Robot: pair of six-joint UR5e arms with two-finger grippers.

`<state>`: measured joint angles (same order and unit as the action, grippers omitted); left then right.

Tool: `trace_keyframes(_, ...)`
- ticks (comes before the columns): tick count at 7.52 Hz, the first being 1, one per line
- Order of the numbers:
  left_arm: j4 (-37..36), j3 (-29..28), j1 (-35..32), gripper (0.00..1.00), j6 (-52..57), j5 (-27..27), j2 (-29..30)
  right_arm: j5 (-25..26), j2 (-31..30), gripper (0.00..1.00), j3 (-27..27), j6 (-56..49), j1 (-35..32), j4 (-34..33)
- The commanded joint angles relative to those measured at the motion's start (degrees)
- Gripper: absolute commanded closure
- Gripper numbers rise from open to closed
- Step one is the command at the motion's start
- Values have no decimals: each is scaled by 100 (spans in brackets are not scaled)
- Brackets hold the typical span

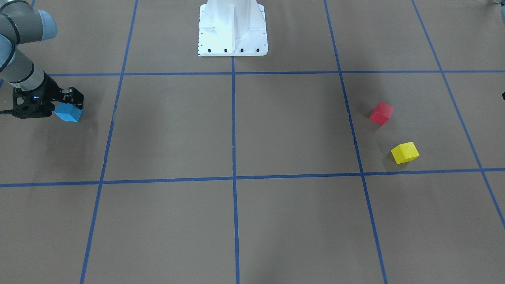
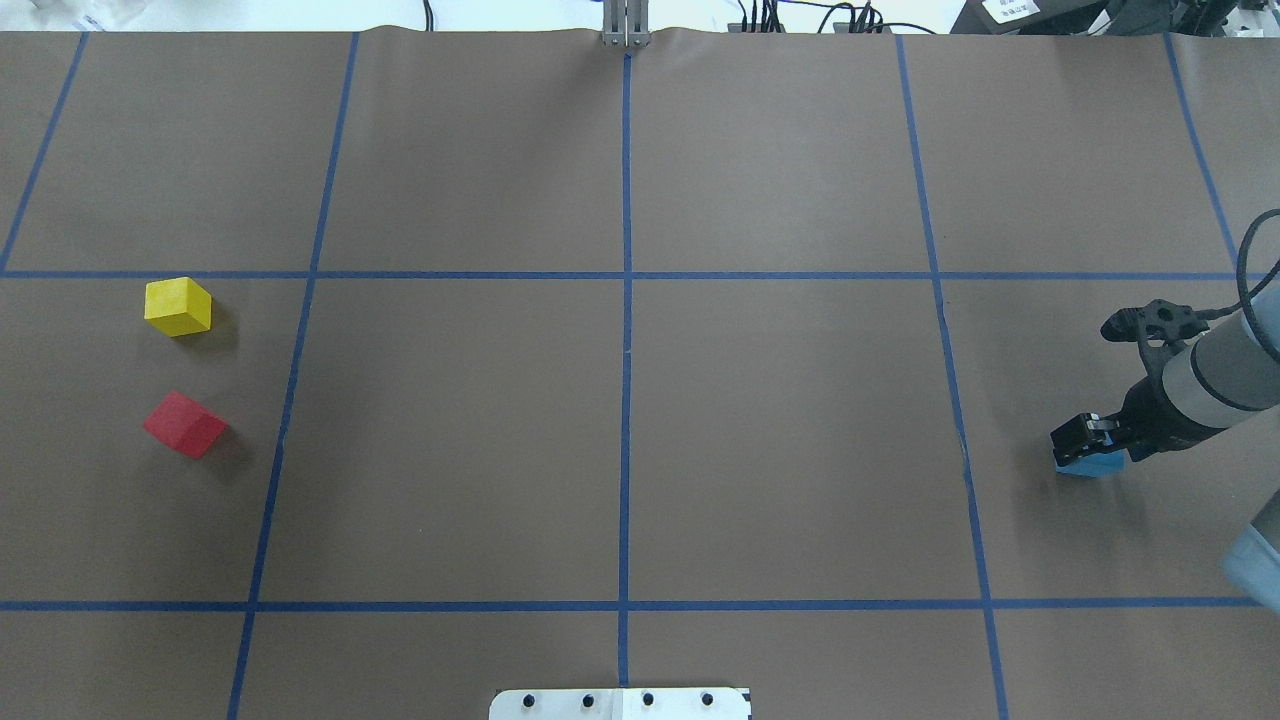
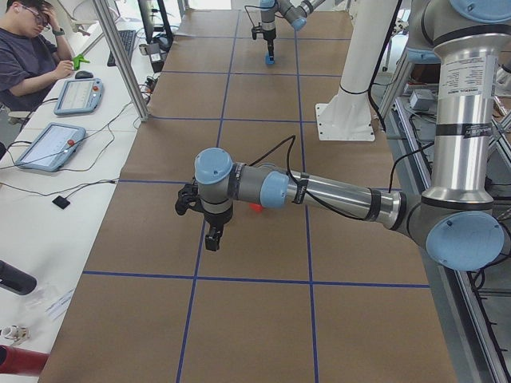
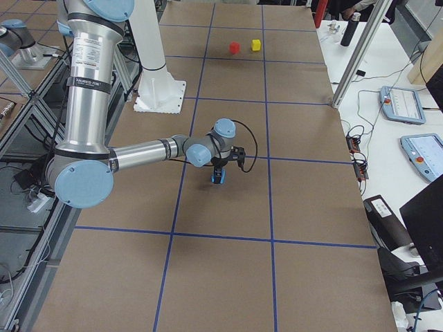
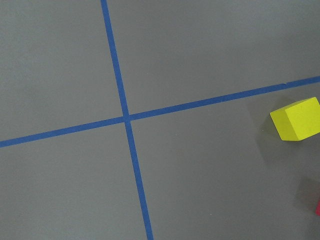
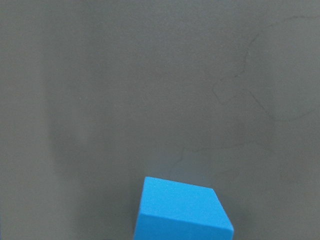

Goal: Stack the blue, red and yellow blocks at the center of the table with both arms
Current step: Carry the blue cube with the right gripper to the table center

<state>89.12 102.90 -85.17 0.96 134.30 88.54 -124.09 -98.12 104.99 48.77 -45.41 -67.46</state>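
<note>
The blue block (image 1: 69, 113) lies near the table's right end, also in the overhead view (image 2: 1090, 464). My right gripper (image 1: 68, 105) is down over it, fingers (image 1: 77, 100) still wide open but starting to close, at table level. The right wrist view shows only the block's top (image 6: 180, 210). The red block (image 2: 185, 425) and the yellow block (image 2: 178, 307) lie apart at the table's left end. My left gripper (image 3: 212, 237) shows only in the exterior left view, hovering near the red block (image 3: 255, 207); I cannot tell if it is open. Its wrist view shows the yellow block (image 5: 297, 119).
The brown table (image 2: 780, 420) carries a grid of blue tape lines (image 2: 626, 400). The robot's white base (image 1: 232, 29) stands at the robot's edge. A person (image 3: 28, 56) sits at a side desk with tablets (image 3: 49, 144), off the table.
</note>
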Motion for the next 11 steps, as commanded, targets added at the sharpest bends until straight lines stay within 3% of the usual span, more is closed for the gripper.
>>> trace_keyframes(1, 0, 11, 0, 0, 0, 9, -3, -53, 161, 100, 38, -16, -151, 5)
trace_keyframes(3, 0, 2, 0, 0, 0, 9, -3, -464, 380, 100, 152, -43, -599, -178)
trace_keyframes(4, 9, 11, 0, 0, 0, 9, 5, -728, 1103, 100, 170, -51, -845, -963)
trace_keyframes(6, 9, 11, 0, 0, 9, 18, -3, -652, 3558, 100, -274, -321, -812, -3585)
trace_keyframes(7, 17, 11, 0, 1, 9, 18, -3, -512, 4546, 100, -887, -585, -655, -4156)
trace_keyframes(9, 18, 20, 0, 0, 9, 18, -3, 93, 5859, 100, -2230, -509, 133, -4127)
trace_keyframes(10, 9, 20, 0, 1, 9, 18, -3, 157, 6344, 100, -2968, -456, 363, -3822)
trace_keyframes(11, 17, 3, 0, 1, 9, 18, -3, 166, 6384, 100, -3254, 75, 583, -3236)
